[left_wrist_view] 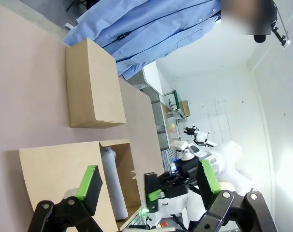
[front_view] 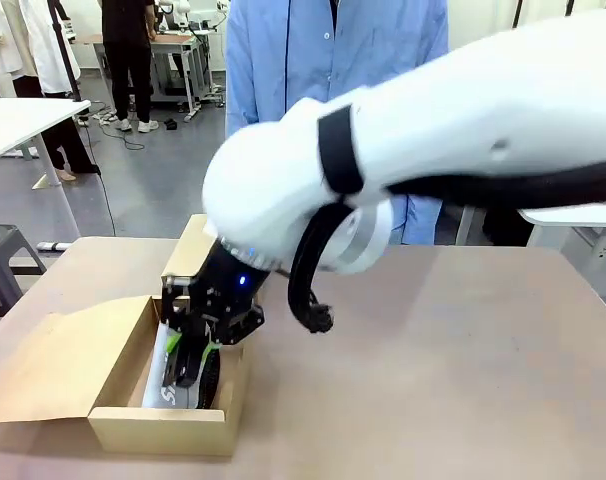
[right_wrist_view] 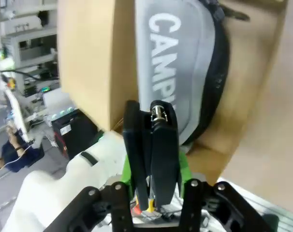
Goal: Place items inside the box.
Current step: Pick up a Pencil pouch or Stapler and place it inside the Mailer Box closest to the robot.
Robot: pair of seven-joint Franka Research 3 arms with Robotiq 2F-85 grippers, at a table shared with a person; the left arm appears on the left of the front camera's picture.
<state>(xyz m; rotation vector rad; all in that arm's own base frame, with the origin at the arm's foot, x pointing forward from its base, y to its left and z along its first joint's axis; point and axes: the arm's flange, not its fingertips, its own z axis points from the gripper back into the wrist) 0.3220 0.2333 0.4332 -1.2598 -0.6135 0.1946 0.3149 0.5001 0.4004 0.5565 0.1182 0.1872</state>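
An open cardboard box (front_view: pixel 158 432) stands at the table's front left. Inside it lies a grey "CAMPUS" zip pencil case (right_wrist_view: pixel 178 53), seen too as a pale strip (front_view: pixel 160 380) and as a grey roll (left_wrist_view: pixel 111 186). My right gripper (front_view: pixel 196 352) reaches down into the box. In the right wrist view its green pads (right_wrist_view: pixel 183 164) are shut on a black stapler (right_wrist_view: pixel 139 133), held just above the pencil case. My left gripper (left_wrist_view: pixel 149 180) hangs open and empty off to the side, facing the box.
A person in a blue coat (front_view: pixel 333 50) stands at the far side of the table. One box flap (front_view: pixel 43 365) lies flat to the left, a separate closed box stands at the back. Bare tabletop (front_view: pixel 463 350) stretches to the right.
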